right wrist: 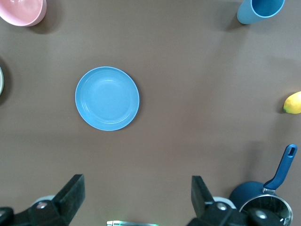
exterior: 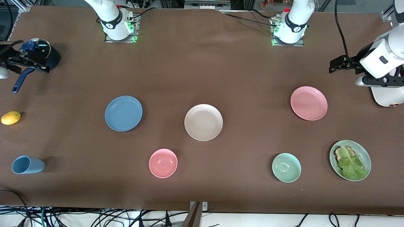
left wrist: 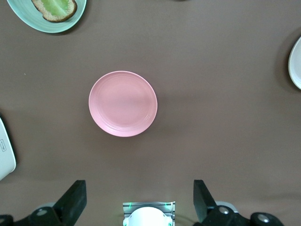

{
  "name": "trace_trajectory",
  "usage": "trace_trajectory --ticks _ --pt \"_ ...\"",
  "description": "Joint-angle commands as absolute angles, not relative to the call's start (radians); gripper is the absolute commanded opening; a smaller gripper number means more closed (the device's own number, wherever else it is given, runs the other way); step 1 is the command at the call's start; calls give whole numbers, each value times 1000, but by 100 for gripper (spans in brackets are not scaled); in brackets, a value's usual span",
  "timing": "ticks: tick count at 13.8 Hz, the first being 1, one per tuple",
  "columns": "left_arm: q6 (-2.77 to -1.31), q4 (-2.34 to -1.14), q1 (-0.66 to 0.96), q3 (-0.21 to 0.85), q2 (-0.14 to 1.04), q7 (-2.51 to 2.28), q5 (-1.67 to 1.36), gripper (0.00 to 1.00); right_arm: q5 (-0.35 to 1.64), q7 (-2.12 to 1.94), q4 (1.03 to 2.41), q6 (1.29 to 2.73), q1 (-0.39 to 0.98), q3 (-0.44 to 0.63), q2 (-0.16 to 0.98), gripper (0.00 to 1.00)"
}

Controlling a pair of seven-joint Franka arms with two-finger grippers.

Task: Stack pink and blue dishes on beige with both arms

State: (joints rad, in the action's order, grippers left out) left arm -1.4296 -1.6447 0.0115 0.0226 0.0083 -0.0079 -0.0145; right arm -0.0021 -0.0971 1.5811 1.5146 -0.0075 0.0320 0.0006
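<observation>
Both tools gape aloft; pink bowl (exterior: pixel 163 163) sits near beige plate (exterior: pixel 203 122).

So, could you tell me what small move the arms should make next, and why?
Probably lower the right gripper toward the rim of the blue plate, and the left gripper likewise toward the pink plate. Both plates lie apart from the beige plate, which is bare, and both grippers hang high with fingers open, holding nothing.
</observation>
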Motion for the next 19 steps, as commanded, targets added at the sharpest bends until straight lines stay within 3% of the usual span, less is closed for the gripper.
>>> trace_trajectory --ticks 1,13,19 --pt "-1442 -1652 6 26 17 5 3 100 -5 -106 1598 1514 -14 25 -20 100" --pt "-1442 -1612 -23 21 158 25 -5 100 -6 -104 1598 1513 -12 20 -21 100" --pt "-1595 -1629 -152 21 257 188 -9 100 -6 -104 1598 1513 -12 21 -20 100"
